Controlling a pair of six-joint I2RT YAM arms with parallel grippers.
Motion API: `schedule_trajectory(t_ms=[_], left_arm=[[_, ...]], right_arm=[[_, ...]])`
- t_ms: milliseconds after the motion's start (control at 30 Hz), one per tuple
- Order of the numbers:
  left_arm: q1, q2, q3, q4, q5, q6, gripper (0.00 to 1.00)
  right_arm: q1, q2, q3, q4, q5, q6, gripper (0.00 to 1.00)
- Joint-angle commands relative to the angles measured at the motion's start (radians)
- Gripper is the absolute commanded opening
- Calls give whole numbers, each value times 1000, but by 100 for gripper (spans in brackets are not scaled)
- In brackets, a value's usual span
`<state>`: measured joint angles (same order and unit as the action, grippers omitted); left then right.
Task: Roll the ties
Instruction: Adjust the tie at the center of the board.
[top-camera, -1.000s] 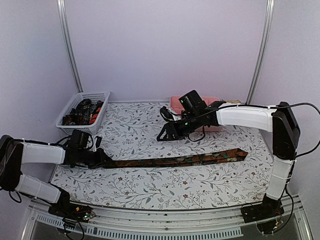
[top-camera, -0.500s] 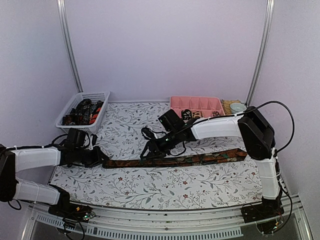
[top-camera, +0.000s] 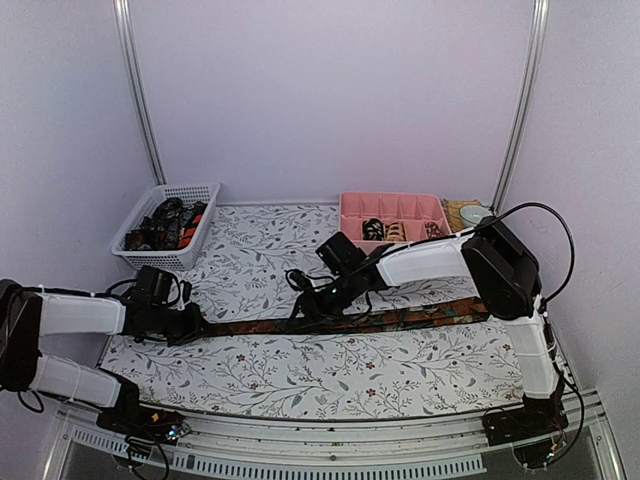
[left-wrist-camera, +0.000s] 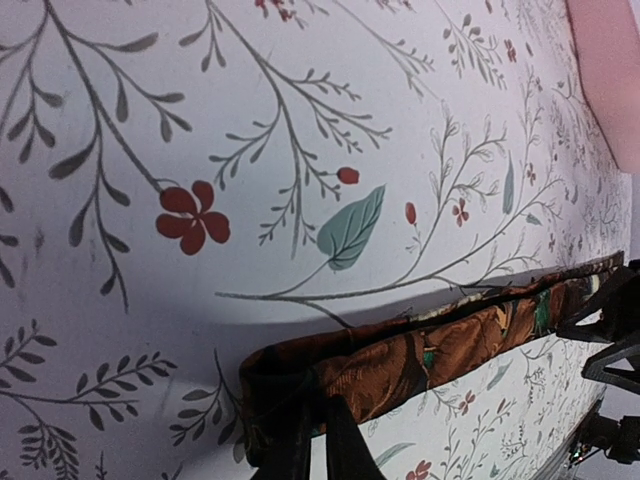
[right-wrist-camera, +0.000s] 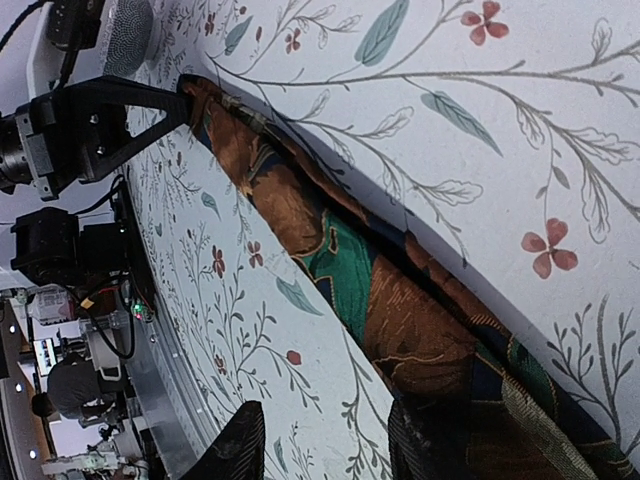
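Note:
One long brown tie (top-camera: 400, 319) with green and orange patterning lies stretched across the floral table from left to right. My left gripper (top-camera: 192, 322) is shut on its narrow left end, and the left wrist view shows the dark fingers (left-wrist-camera: 300, 445) pinching the folded tip of the tie (left-wrist-camera: 430, 350). My right gripper (top-camera: 303, 308) is low over the tie's middle and stands open. In the right wrist view one of its fingers (right-wrist-camera: 412, 440) rests at the edge of the tie (right-wrist-camera: 330, 250), while the other finger (right-wrist-camera: 235, 445) is over bare tablecloth.
A white mesh basket (top-camera: 185, 190) at the back left holds several loose ties (top-camera: 165, 225). A pink compartment tray (top-camera: 395, 203) at the back right holds coiled ties (top-camera: 378, 230). A small pale bowl (top-camera: 476, 213) sits beside the tray.
My right arm swung left and down from near the pink tray to the tie's middle. My left gripper drew the tie's end slightly left, pulling the tie straighter.

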<state>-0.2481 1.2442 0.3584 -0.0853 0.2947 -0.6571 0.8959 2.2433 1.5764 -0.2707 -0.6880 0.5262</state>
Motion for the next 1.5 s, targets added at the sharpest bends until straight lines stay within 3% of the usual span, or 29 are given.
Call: schedule_trajectory(t_ms=[0, 200, 333, 600, 833, 1200, 1467], left_arm=[[18, 40, -44, -7, -34, 3, 8], [24, 34, -30, -18, -42, 0, 11], [23, 1, 2, -56, -57, 9, 17], [23, -71, 99, -135, -64, 29, 47], [27, -104, 172, -191, -65, 48, 63], [88, -90, 113, -141, -23, 52, 67], [125, -88, 85, -107, 3, 44, 67]], right_arm=[[1, 92, -12, -39, 29, -20, 42], [1, 71, 23, -99, 68, -70, 42], [4, 20, 105, -201, 51, -197, 42], [26, -130, 234, -386, 130, -667, 55], [31, -40, 302, -435, 344, -875, 72], [82, 140, 344, -411, 433, -999, 73], [95, 218, 345, -396, 467, -1001, 71]])
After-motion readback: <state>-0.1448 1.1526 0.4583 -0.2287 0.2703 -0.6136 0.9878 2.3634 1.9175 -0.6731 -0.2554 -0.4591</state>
